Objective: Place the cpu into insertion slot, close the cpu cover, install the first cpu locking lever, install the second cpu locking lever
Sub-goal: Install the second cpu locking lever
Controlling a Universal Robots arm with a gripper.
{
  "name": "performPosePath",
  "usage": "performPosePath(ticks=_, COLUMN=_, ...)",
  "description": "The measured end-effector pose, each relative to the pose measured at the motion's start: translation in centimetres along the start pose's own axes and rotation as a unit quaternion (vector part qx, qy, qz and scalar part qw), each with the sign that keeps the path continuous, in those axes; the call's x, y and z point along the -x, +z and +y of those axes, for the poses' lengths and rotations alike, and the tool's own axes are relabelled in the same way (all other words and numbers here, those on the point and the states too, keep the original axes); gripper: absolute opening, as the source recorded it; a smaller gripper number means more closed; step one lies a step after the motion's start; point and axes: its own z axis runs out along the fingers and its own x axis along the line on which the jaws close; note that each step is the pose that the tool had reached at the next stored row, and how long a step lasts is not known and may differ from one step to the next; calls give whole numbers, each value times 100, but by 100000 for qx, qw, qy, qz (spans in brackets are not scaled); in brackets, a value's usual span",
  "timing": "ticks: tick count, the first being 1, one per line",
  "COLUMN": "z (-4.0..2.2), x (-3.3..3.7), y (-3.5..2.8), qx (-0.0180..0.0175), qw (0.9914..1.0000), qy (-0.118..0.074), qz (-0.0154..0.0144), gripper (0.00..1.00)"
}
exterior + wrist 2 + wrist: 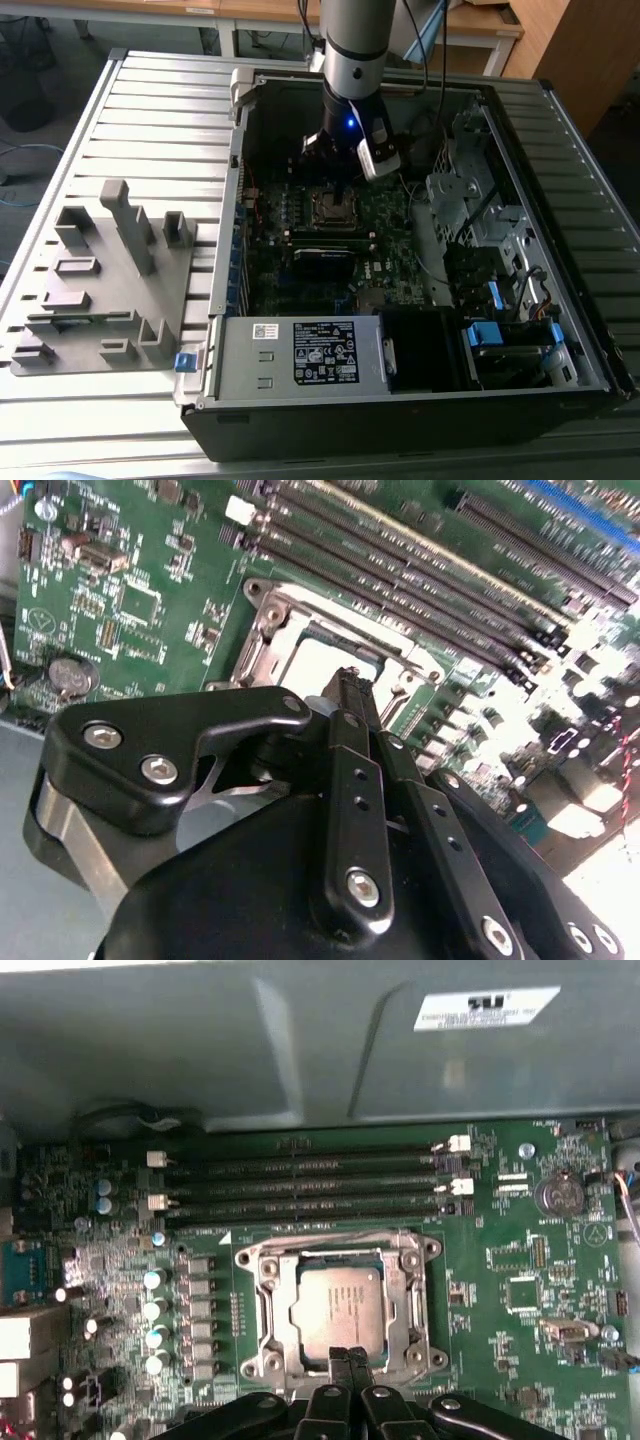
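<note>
Jaws pressed together, poised over the cpu (340,1305).

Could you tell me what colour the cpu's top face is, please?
Dull silver-tan metal; the cpu shows best in the first wrist view.

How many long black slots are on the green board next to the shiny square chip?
4. The long black slots lie side by side in a stack beside the cpu, running parallel: first, second, third, fourth, the fourth nearest the chip.
</note>
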Motion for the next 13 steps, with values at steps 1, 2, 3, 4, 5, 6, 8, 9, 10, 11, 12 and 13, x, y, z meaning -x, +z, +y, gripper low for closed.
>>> performPosePath(ticks=1, z=-2, x=0, y=-1, qx=-38, qw=100000, qy=-3, qz=4, gripper=11)
performPosePath(ticks=2, z=-3, x=0, y=0, qx=-39, qw=100000, qy=0, qz=4, gripper=11)
performPosePath(ticks=3, z=-3, x=0, y=-1, qx=-44, qw=100000, qy=4, qz=3, gripper=11)
performPosePath(ticks=4, z=-3, x=0, y=-1, qx=-33, qw=100000, qy=4, qz=-3, gripper=11)
performPosePath(ticks=5, z=-3, x=0, y=-6, qx=-49, qw=100000, qy=1, qz=4, gripper=11)
performPosePath(ticks=6, z=-3, x=0, y=-12, qx=-44, qw=100000, qy=1, qz=4, gripper=11)
performPosePath(ticks=8, z=-2, x=1, y=-31, qx=-20, qw=100000, qy=3, qz=1, gripper=11)
performPosePath(ticks=9, z=-2, x=1, y=-37, qx=-18, qw=100000, qy=2, qz=0, gripper=11)
performPosePath(ticks=10, z=-1, x=1, y=-40, qx=-13, qw=100000, qy=0, qz=-1, gripper=11)
performPosePath(ticks=11, z=-1, x=1, y=-40, qx=-2, qw=100000, qy=2, qz=-7, gripper=11)
performPosePath(ticks=12, z=-1, x=1, y=-39, qx=1, qw=100000, qy=2, qz=-9, gripper=11)
performPosePath(ticks=13, z=-1, x=1, y=-40, qx=-5, qw=100000, qy=2, qz=-6, gripper=11)
